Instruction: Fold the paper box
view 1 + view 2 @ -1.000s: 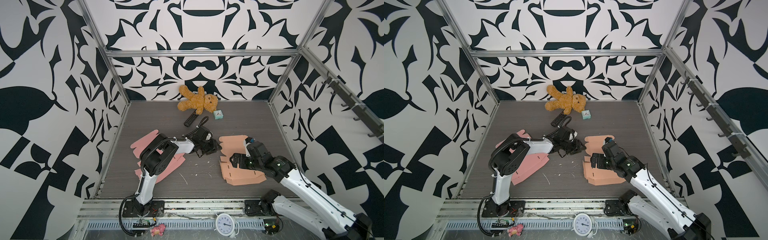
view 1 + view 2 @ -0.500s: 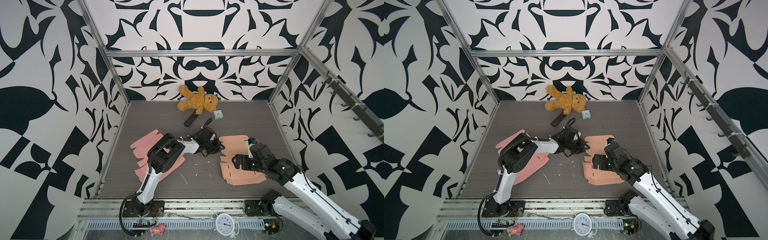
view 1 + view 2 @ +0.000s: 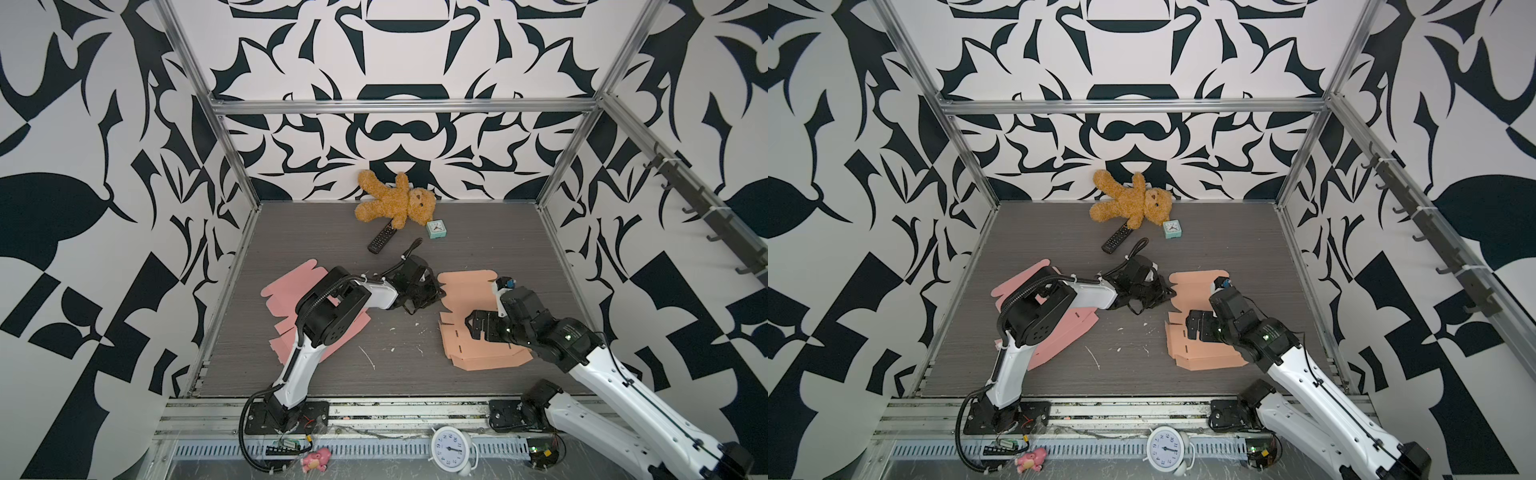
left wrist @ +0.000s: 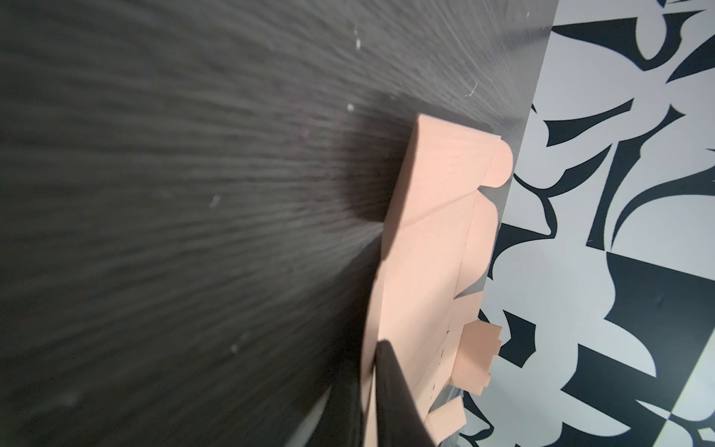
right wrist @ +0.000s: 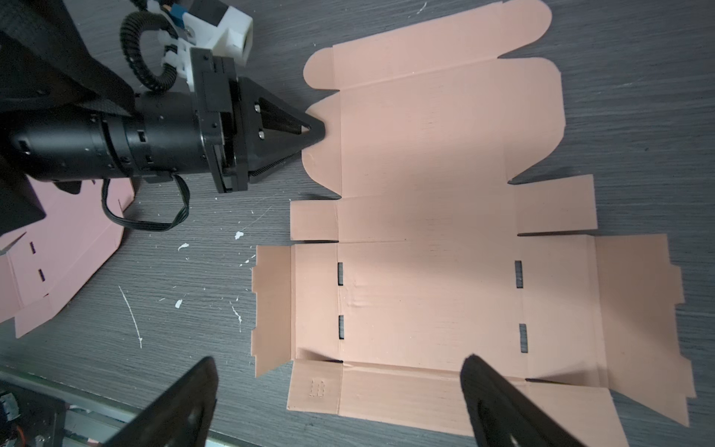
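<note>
Right wrist view: the flat salmon-coloured cardboard box blank (image 5: 425,193) lies unfolded on the grey wood-grain table (image 5: 193,309), creases and slots facing up; the left pincer (image 5: 315,129) is pinched shut on the blank's rounded side flap, probably to lift that flap along its crease; the right pincer (image 5: 338,362) hangs above the blank's slotted end, spread wide and holding nothing, likely ready to press the sheet down while the flap rises; a pinker cardboard sheet (image 5: 58,251) lies well apart from the blank, out of the way; no fold looks finished.
</note>
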Controlling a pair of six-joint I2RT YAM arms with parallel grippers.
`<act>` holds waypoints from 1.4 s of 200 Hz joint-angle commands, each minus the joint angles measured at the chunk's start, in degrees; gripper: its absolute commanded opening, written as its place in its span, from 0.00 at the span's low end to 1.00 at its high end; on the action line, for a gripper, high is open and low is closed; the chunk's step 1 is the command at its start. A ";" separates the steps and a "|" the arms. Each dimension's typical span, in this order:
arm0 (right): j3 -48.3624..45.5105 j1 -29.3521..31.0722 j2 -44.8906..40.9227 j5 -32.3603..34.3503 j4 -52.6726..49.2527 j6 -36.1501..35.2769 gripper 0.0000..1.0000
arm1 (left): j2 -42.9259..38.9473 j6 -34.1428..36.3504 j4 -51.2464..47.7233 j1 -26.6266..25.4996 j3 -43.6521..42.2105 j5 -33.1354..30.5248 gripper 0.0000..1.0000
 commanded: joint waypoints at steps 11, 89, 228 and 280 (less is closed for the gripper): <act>1.83 0.23 -0.44 1.43 0.19 -0.75 1.00 | -0.80 -3.08 2.89 -0.24 -3.68 -3.60 0.07; 2.51 0.30 0.13 -0.12 1.48 -1.36 1.00 | -13.36 -7.56 8.92 0.18 -20.20 -16.17 0.05; 2.09 0.29 0.34 -2.09 3.10 -0.44 0.99 | -24.32 -8.39 19.15 2.57 -38.74 -23.97 0.38; 3.03 0.31 0.15 -1.43 1.10 -0.86 0.99 | -32.95 -2.27 6.38 2.93 -40.90 -20.54 0.52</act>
